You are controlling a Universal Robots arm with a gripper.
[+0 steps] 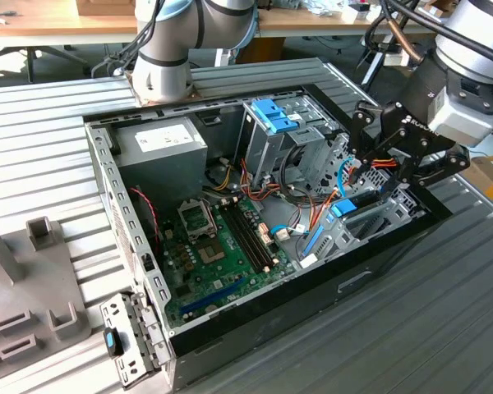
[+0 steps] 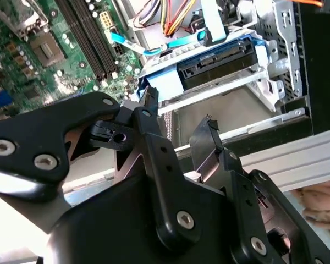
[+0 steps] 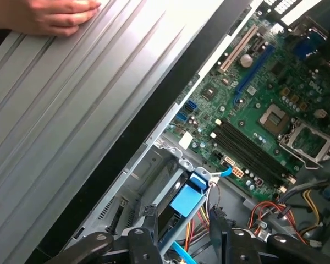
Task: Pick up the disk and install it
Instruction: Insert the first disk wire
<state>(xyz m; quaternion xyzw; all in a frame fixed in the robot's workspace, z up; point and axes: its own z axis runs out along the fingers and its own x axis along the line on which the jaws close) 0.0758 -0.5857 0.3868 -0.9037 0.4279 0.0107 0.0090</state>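
Note:
The disk [image 1: 351, 208], black in a bright blue carrier, lies in the drive bay at the corner of the open computer case [image 1: 378, 263] toward the exterior view's right. In the second wrist view the disk [image 2: 220, 61] sits in its metal slot, with cables lying beside it. Its blue end tab [image 3: 187, 197] faces the first wrist view. My gripper [image 1: 376, 182] hovers just above the disk. The black fingers [image 2: 148, 107] stand apart with nothing between them, so the gripper [image 2: 179, 118] is open, as in the gripper [image 3: 181, 223] view from the other wrist camera.
The green motherboard [image 1: 222, 246], the power supply [image 1: 160, 148] and a grey cage with a light-blue latch [image 1: 273, 115] fill the case. Orange and blue cables [image 1: 324, 205] run beside the bay. A perforated bracket [image 1: 127, 341] lies outside. A person's hand [image 3: 44, 14] rests on the ribbed table.

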